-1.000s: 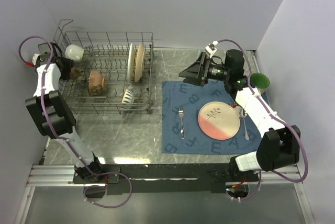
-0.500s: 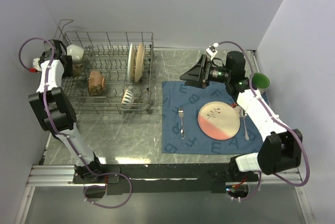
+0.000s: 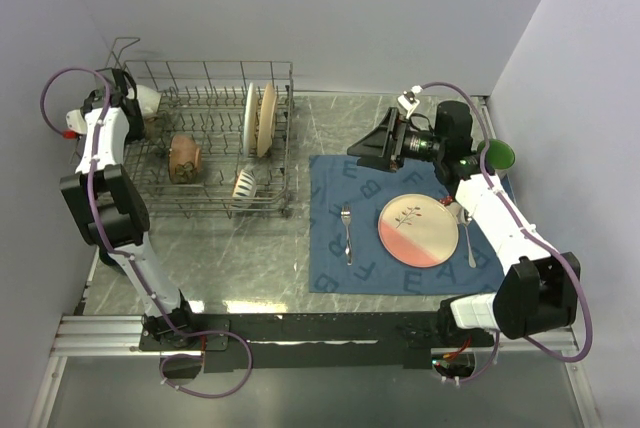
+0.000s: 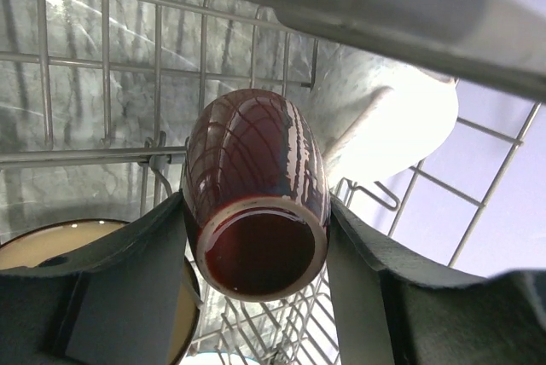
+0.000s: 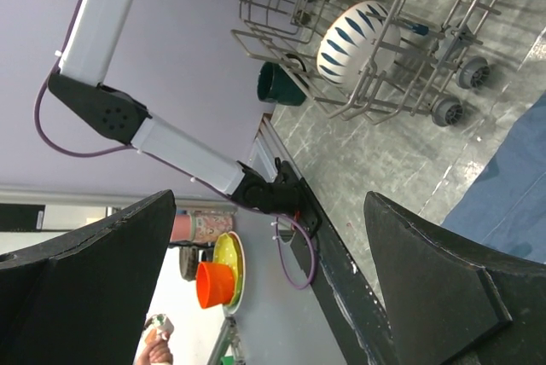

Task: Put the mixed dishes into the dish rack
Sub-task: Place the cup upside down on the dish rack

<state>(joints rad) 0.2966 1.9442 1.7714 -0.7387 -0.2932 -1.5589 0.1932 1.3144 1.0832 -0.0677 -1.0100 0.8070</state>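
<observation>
Mixed dishes: partly racked, partly out on the blue placemat at right.
Dark mug: clamped across its sides by the left gripper, over the far left corner of the dish rack, just beside the white mug.
Right gripper: spread wide, nothing in it, hovering over the placemat's far edge.
Step in hand: by the look of it, seating the dark mug in that corner.
Doing it well: ease down between the wires, keep off the white mug, let go only once seated, then lift straight out past the tall wire side.
Plates: three. Two upright plates in the rack, one pink-and-cream plate on the placemat.
Mugs: two for sure, dark and white.
Bowls: two for sure. Striped bowl at the rack's near side, green bowl far right, half hidden behind the right arm.
Tan vessel: one, mid rack; mug or bowl, hard to tell.
Utensils: two. Fork left of the plate, second utensil right of it, kind not clear.
</observation>
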